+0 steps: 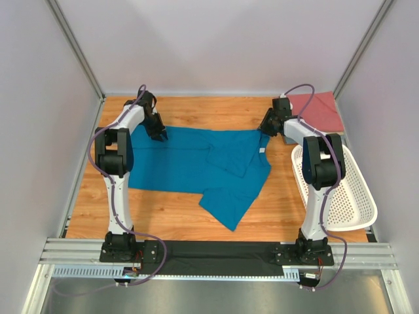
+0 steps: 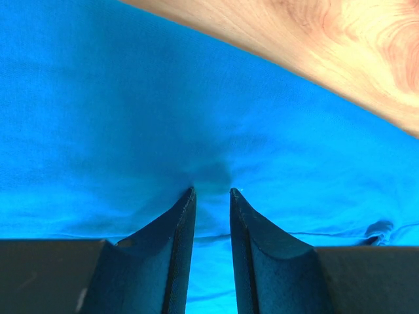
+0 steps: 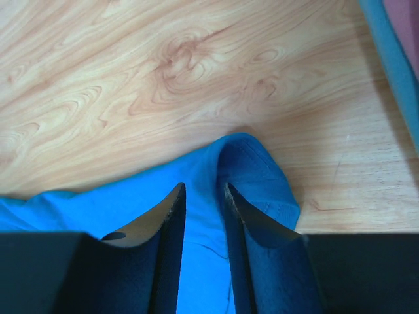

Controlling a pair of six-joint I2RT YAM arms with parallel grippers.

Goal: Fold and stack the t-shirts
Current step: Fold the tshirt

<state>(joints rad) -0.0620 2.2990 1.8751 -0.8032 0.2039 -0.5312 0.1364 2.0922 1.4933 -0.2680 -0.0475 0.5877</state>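
Wooden counter, closed in by white walls on three sides, arms mounted at the near edge.

Teal-blue t-shirt: the largest item, spread across the middle of the counter. It is not yet a rectangle. The body lies flat to the left, while the right part is doubled over itself and a loose flap trails toward the near edge. Fold started, far from finished.

White perforated basket: at the right edge, near side. No cloth visible in it.

Salmon-red t-shirt: far right corner, already a flat folded rectangle. The right wrist view shows a strip of the grey-blue t-shirt at its edge, apparently lying under it. Judged: two shirts folded and stacked, one left.

Left gripper: at the far-left edge of the teal shirt. The fingers are part open and the cloth lies flat under the tips, so it is not clamped on the fabric.

Right gripper: at the far-right corner of the same shirt, fingers still part open, closing around a raised hump of teal cloth.

Remaining, by my reading: finish folding the teal shirt, then set it on the stack at far right.
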